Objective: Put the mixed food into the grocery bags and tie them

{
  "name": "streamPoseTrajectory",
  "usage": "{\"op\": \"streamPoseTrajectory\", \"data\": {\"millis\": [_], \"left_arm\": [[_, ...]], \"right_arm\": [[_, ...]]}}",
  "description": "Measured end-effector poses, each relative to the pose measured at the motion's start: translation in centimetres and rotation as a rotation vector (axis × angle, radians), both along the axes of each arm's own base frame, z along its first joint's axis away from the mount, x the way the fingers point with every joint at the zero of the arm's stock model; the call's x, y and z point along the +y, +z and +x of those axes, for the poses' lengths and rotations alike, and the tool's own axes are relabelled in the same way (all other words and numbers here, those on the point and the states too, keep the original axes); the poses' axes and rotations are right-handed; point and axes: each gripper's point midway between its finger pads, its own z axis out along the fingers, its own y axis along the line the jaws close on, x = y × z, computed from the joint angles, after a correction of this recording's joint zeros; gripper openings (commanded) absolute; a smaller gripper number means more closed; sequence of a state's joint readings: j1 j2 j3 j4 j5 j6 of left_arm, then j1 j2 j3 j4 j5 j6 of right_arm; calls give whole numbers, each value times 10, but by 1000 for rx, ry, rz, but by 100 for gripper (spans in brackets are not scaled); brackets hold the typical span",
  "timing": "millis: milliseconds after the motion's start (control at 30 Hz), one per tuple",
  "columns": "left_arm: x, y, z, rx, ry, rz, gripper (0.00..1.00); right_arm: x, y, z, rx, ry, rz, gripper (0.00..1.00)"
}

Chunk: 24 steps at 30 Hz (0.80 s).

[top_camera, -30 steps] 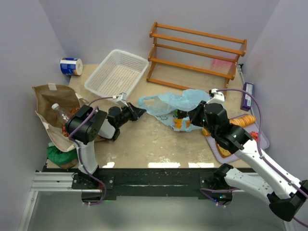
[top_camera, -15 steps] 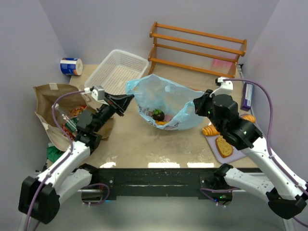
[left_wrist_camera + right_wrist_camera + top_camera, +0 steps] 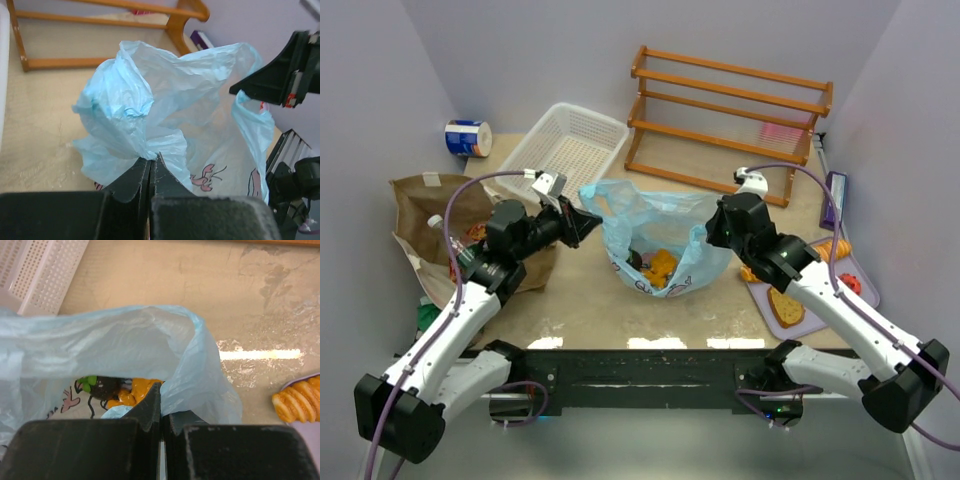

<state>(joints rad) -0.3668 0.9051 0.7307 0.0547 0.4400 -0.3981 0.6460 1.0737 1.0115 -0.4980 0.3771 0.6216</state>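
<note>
The light blue plastic bag point(image 3: 655, 225) hangs between my two grippers over the middle of the table, mouth up. My left gripper point(image 3: 588, 215) is shut on the bunched left handle point(image 3: 150, 145). My right gripper point(image 3: 710, 232) is shut on the right edge of the bag point(image 3: 200, 380). Orange toy produce point(image 3: 662, 265) and a dark piece with a green top point(image 3: 102, 386) lie in the bottom of the bag. The brown paper bag point(image 3: 425, 205) lies at the left with a clear bottle point(image 3: 445, 235) in it. A bread slice point(image 3: 785, 305) rests on the purple tray point(image 3: 865, 290).
A white mesh basket point(image 3: 565, 150) stands behind the bag, and a wooden rack point(image 3: 730, 110) at the back right. A blue-and-white can point(image 3: 468, 137) lies at the back left. A green round thing point(image 3: 425, 318) sits near the left arm. A croissant point(image 3: 835, 248) lies on the tray.
The blue bag was already held up off the table a second ago; the left gripper has lifted its left side higher, and the bag now hangs narrower.
</note>
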Motion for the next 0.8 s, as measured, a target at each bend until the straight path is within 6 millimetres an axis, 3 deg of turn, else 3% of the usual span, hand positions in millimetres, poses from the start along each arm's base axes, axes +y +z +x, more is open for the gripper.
{"op": "streamPoseTrajectory", "data": {"millis": [33,67,267,333,367,433,533,667,800], "left_arm": [[0,-5,1,18,-5,20,0],[-1,-8,2,30,-10,35,0],[-10,1,10,20,-68,67,0],[-13,4,12,4,-88,75,7],[-14,6,12,-4,-95,80,8],[-15,9,12,-14,-109,84,8],[-17,10,10,-24,-123,86,2],[-19,11,11,-28,-134,82,0],[-22,10,17,-15,-142,83,0]], "right_arm": [[-2,1,1,-5,-7,1,4],[-4,3,1,-12,-13,2,19],[-18,30,2,-64,-45,-2,30],[-26,45,1,-101,-62,5,35],[-28,50,0,-111,-66,8,47],[-33,59,-1,-122,-74,12,61],[-36,68,-4,-124,-78,9,76],[-45,72,-16,-102,-82,-9,84],[-67,96,-34,-127,-123,-5,92]]}}
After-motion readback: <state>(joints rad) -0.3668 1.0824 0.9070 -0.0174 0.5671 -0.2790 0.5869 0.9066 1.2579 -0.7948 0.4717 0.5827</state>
